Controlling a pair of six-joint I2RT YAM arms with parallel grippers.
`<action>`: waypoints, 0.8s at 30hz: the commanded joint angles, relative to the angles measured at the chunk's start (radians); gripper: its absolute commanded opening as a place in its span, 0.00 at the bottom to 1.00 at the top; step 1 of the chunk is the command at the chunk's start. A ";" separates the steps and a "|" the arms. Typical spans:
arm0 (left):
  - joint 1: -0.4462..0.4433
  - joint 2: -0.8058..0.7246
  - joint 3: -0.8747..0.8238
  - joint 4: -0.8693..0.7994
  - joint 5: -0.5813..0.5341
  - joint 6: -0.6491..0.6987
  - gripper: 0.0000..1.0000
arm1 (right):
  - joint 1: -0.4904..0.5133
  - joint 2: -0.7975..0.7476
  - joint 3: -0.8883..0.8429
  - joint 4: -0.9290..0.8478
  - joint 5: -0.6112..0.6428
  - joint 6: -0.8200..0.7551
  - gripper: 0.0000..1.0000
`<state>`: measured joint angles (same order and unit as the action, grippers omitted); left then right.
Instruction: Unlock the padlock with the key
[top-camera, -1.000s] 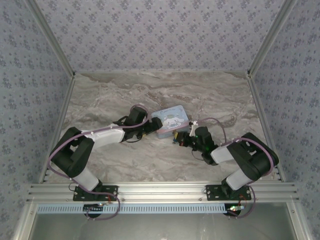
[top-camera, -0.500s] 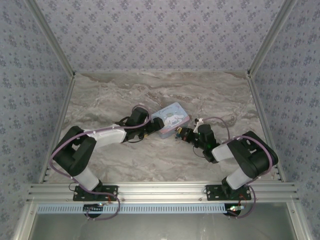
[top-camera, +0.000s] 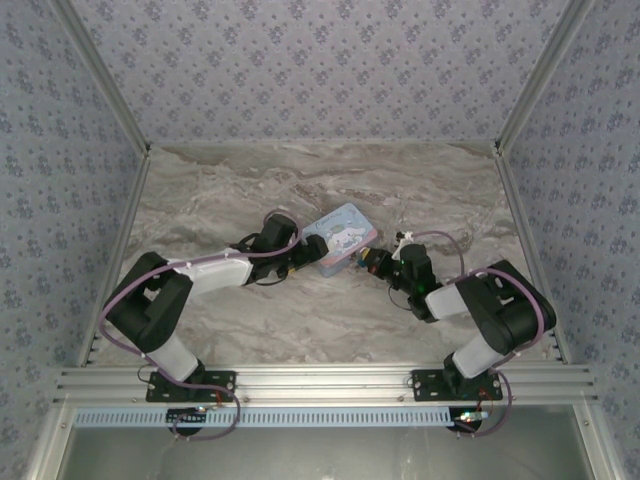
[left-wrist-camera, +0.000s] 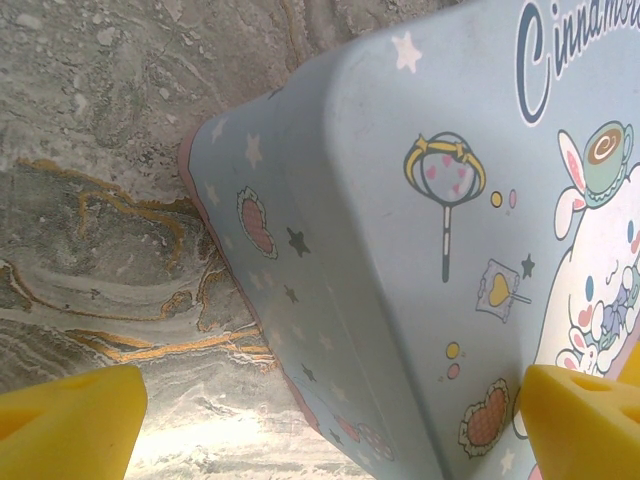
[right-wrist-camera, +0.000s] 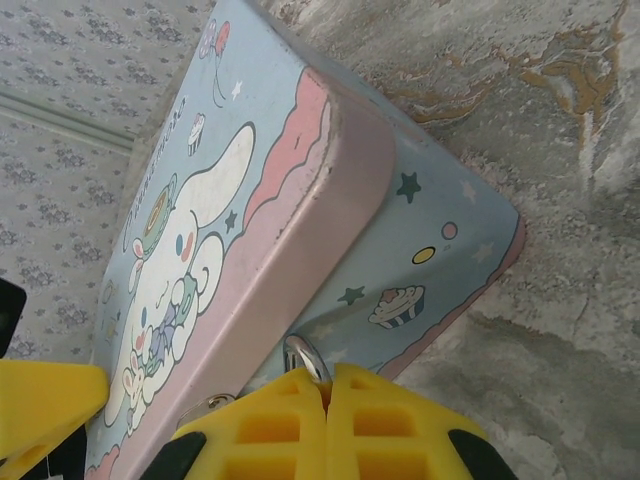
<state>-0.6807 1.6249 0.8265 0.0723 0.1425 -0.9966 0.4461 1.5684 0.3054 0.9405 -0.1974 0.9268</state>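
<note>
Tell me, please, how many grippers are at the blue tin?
2. The left gripper stands open at the tin's left end; the right gripper, shut on a small metal ring, is at its near right side.

Padlock (right-wrist-camera: 304, 354) showed only its thin silver shackle, a small shiny curved loop, stood upright against the tin's (right-wrist-camera: 430, 230) pale-blue side wall, just below the pink lid rim, body hidden

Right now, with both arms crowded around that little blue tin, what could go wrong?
The left gripper stands open around the tin, one finger clear of it, so the tin may slide. The right gripper is shut on a small metal ring; that tiny part could slip or bend.
</note>
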 joint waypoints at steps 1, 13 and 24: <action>-0.003 -0.015 0.013 -0.068 -0.009 -0.012 0.95 | -0.008 -0.049 -0.012 -0.036 0.012 -0.035 0.02; -0.002 -0.274 -0.102 0.122 -0.053 -0.080 0.98 | -0.005 -0.359 -0.032 -0.385 -0.031 -0.223 0.02; 0.000 -0.503 -0.152 0.004 -0.199 -0.004 0.99 | 0.084 -0.643 0.052 -0.861 -0.180 -0.343 0.03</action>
<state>-0.6807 1.1625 0.6876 0.1215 0.0078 -1.0374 0.4973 0.9565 0.3027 0.2615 -0.3134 0.6376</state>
